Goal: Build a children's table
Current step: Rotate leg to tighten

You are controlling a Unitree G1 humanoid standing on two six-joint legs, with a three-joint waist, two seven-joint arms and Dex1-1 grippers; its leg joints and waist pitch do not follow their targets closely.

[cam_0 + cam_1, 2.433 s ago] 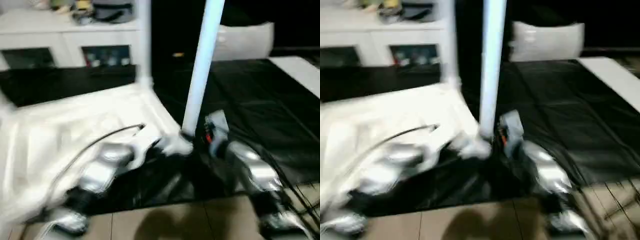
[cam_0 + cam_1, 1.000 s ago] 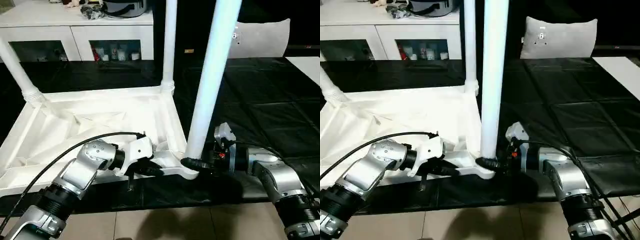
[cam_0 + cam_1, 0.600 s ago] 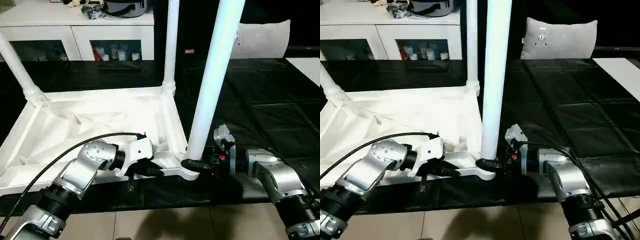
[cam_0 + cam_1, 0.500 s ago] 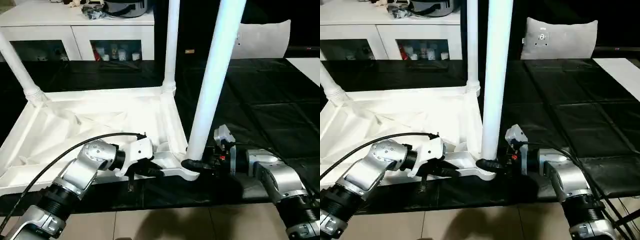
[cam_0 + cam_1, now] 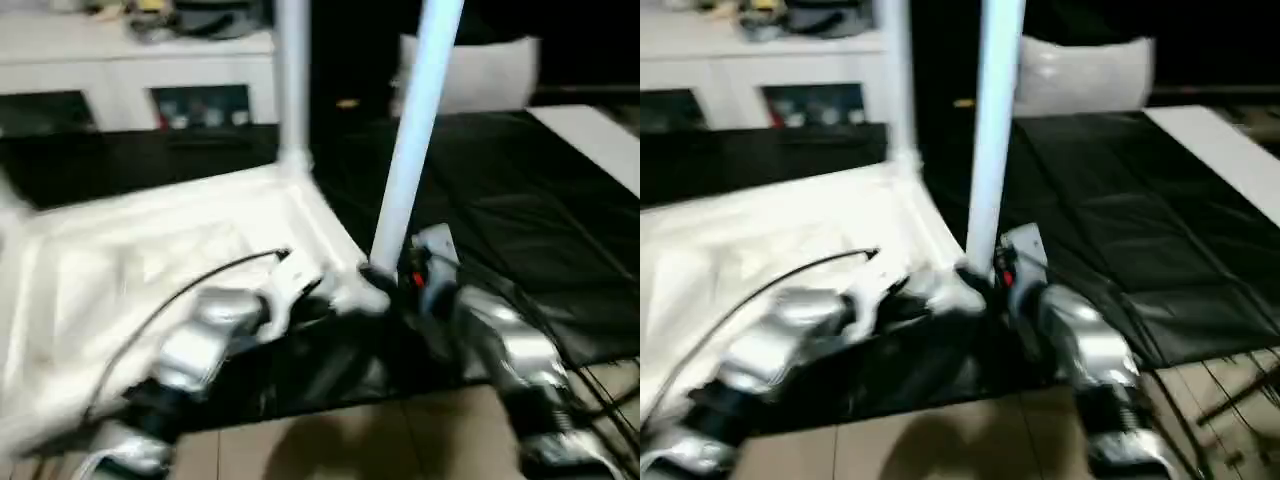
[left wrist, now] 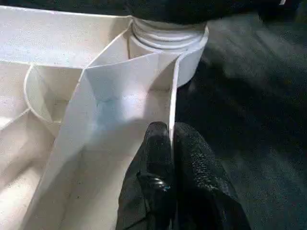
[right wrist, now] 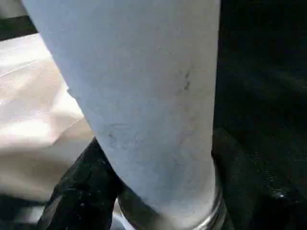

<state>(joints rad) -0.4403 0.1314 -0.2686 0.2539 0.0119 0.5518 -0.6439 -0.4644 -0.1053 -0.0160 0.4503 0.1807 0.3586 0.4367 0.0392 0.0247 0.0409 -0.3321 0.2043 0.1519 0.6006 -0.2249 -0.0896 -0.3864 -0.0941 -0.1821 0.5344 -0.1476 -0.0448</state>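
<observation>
The children's table lies upside down on the black mat, its ribbed white top [image 5: 150, 250] facing up. One leg [image 5: 292, 80] stands in the far corner, another leg [image 5: 415, 130] in the near corner socket [image 6: 168, 36]. My left gripper [image 6: 170, 132] is shut on the top's thin rim wall just beside that socket. My right gripper [image 5: 385, 278] sits at the base of the near leg [image 7: 144, 96], with the leg between its fingers and one black finger [image 7: 81, 187] lying against it.
A white cabinet [image 5: 130, 60] with shelves stands at the back left. A grey cushion [image 5: 480, 70] leans behind the black mat [image 5: 520, 200]. A white board [image 5: 590, 135] lies at the right edge. Tiled floor [image 5: 350, 440] runs along the front.
The whole head picture has shifted and blurred, so the camera has moved. Both grippers remain at the near corner, left on the rim and right at the leg's base.
</observation>
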